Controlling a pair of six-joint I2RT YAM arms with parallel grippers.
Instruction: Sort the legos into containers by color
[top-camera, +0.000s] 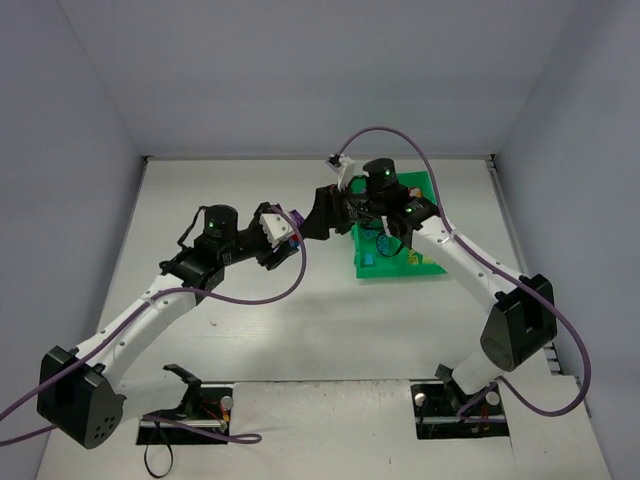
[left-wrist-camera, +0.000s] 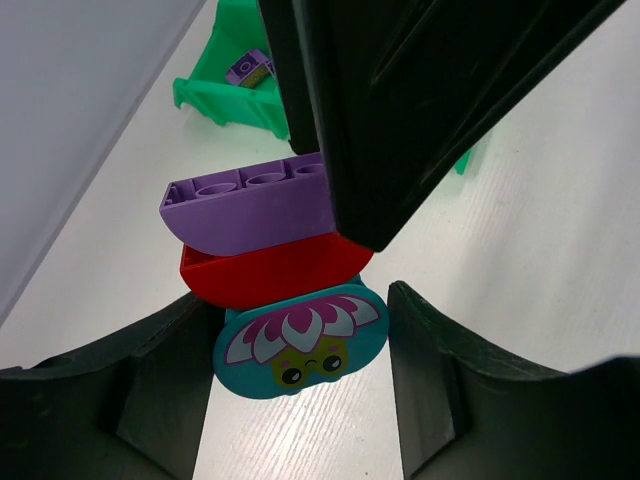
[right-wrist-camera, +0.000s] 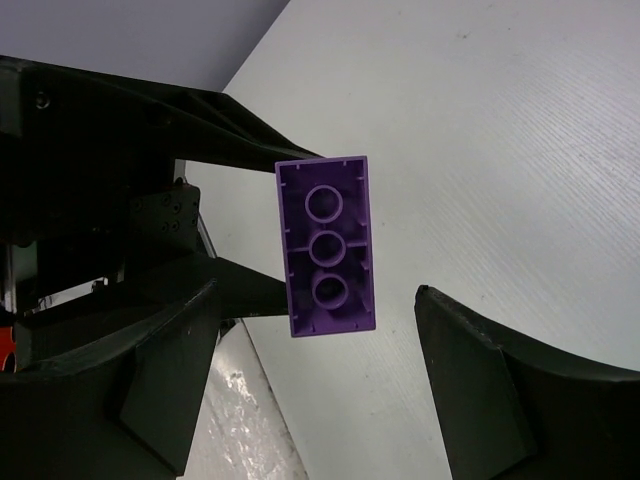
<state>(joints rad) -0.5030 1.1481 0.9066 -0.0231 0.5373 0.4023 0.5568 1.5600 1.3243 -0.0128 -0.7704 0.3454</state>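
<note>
The right arm hides much of the green tray (top-camera: 400, 268), and the bricks in it are unreadable from above. Left of the tray, over the white table (top-camera: 330, 330), the left gripper (left-wrist-camera: 298, 305) clamps a purple-red-teal brick stack (left-wrist-camera: 275, 265). The right gripper (right-wrist-camera: 315, 295) gapes wide around it. Pale grey walls (top-camera: 300, 70) enclose the table.

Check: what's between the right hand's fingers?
A purple lego, gaps either side, seen in the right wrist view. Left wrist view shows it topping a lego stack in the left hand.
</note>
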